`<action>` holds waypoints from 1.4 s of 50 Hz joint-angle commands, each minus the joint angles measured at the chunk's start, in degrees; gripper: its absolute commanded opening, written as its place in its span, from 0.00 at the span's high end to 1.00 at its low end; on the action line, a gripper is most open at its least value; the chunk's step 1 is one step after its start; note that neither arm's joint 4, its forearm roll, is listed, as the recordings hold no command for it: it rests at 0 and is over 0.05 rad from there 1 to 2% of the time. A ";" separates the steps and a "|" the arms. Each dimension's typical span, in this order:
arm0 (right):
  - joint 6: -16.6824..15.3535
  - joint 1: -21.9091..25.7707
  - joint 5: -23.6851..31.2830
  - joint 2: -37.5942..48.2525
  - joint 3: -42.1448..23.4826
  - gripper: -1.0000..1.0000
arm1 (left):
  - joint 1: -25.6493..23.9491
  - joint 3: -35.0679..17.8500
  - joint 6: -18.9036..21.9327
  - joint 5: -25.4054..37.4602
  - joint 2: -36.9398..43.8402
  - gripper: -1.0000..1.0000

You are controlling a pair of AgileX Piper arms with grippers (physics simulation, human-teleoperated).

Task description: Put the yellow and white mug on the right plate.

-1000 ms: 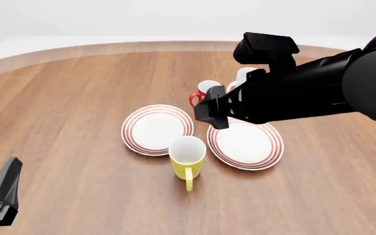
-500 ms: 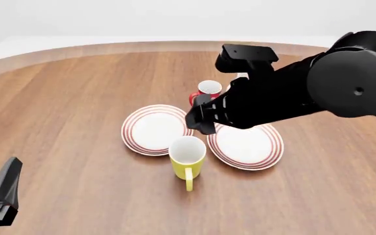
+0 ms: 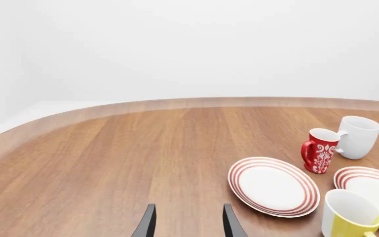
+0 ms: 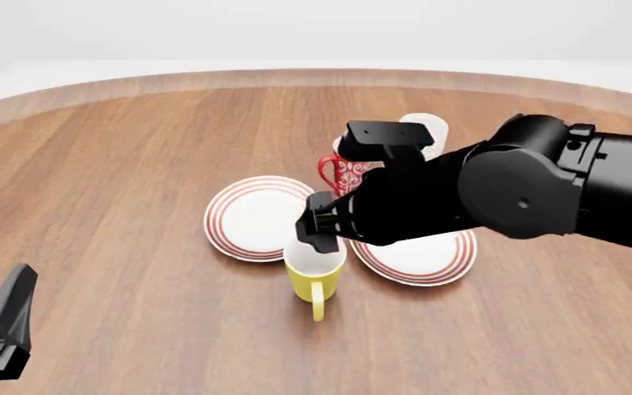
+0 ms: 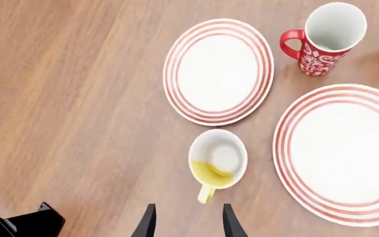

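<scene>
Yellow and white mug (image 5: 217, 161) unlabelled; right gripper (image 5: 185, 220) spread above it, empty

Looking straight down, the right gripper (image 5: 184, 223) shows two dark fingertips (image 5: 147, 222) spread apart with bare wood of the table (image 5: 64, 98) between them, holding nothing. Just beyond the tips stands the yellow and white mug (image 5: 218, 160), upright, its white inside open to the camera and its yellow handle pointing back toward the fingers. The mug sits on the wood, between two red-ringed plates and touching neither. The right plate (image 5: 347, 154) lies just beside it, cut by the picture's edge. The other plate (image 5: 218, 71) lies beyond, with a red patterned mug (image 5: 326, 39) upright next to it.
</scene>
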 commanded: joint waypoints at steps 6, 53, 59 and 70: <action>3.31 2.48 -6.85 3.93 4.14 0.00 | 0.00 0.00 0.00 0.00 0.00 0.00; 7.61 2.72 -16.24 7.09 10.28 0.00 | 0.00 0.00 0.00 0.00 0.00 0.00; 7.89 2.24 -17.07 7.47 10.87 0.00 | 0.00 0.00 0.00 0.00 0.00 0.00; 8.22 2.02 -17.03 8.14 10.73 0.00 | 0.00 0.00 0.00 0.00 0.00 0.00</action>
